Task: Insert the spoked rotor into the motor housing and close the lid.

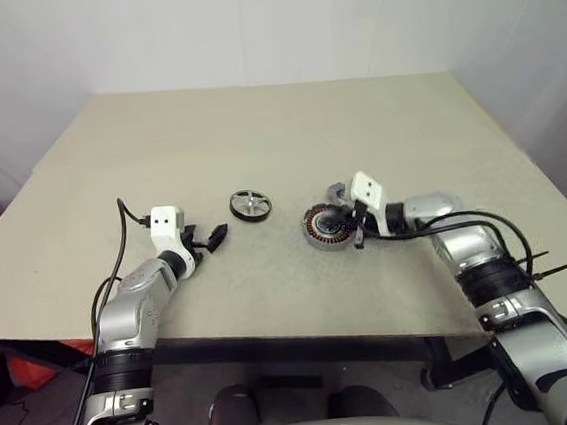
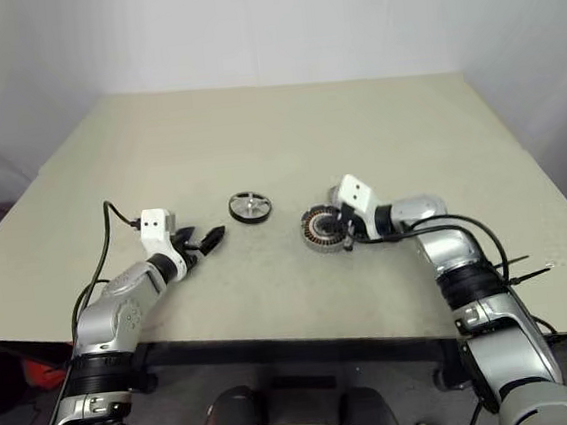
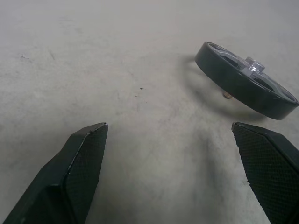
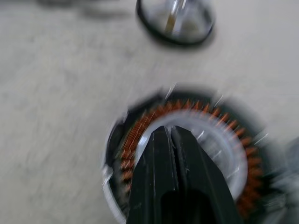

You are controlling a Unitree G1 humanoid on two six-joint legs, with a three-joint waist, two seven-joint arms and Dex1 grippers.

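A wide beige desk (image 1: 257, 145) is seen filling the middle of the head views, with both arms reaching in from the lower corners. The motor housing (image 1: 327, 228) is found just right of the frame's centre, lying flat on the desk; its ring of copper windings is made out clearly in the right wrist view, where the image is blurred. The right gripper (image 1: 356, 232) is poised over the housing, its fingers (image 4: 180, 186) pressed together with nothing between them; whether the tips touch the silver centre cannot be told. The spoked rotor (image 1: 251, 205) is placed near the centre, slightly left of and above the housing, well apart from it. In the left wrist view it is shown to sit tilted on a small pin beneath its hub, a detail lost from above. The left gripper (image 1: 214, 238) is held at lower left of the rotor, its fingers (image 3: 84, 163) spread wide and empty. A small grey part beside the right gripper is too hidden to identify.
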